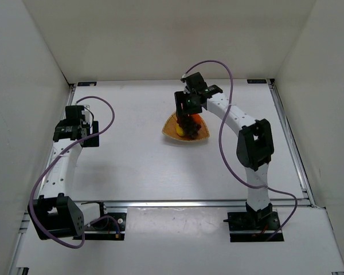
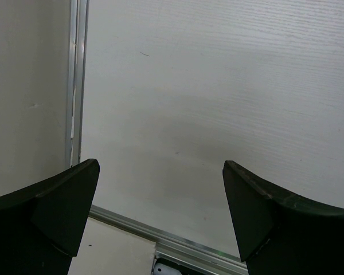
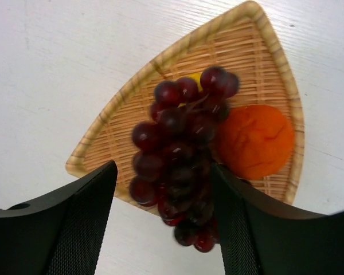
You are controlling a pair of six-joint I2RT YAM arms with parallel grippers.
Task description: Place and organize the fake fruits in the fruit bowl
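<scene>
The light-brown woven fruit bowl [image 3: 120,109] lies on the white table, seen in the top view as the bowl [image 1: 169,130]. In it sit the round orange [image 3: 255,140] and a sliver of the yellow lemon [image 3: 194,79], mostly hidden under the dark red grapes [image 3: 178,143]. The grape bunch lies across the bowl, its lower end hanging past the near rim. My right gripper [image 3: 163,172] hovers right over it, open, with a gap between the left finger [image 3: 80,217] and the grapes. My left gripper [image 2: 160,189] is open over bare table, holding nothing.
The left arm [image 1: 71,129] stands at the far left, near the table's left rail [image 2: 77,86]. An aluminium rail [image 2: 178,243] runs along the near edge. White walls enclose the table on three sides. A purple cable [image 1: 226,97] loops over the right arm.
</scene>
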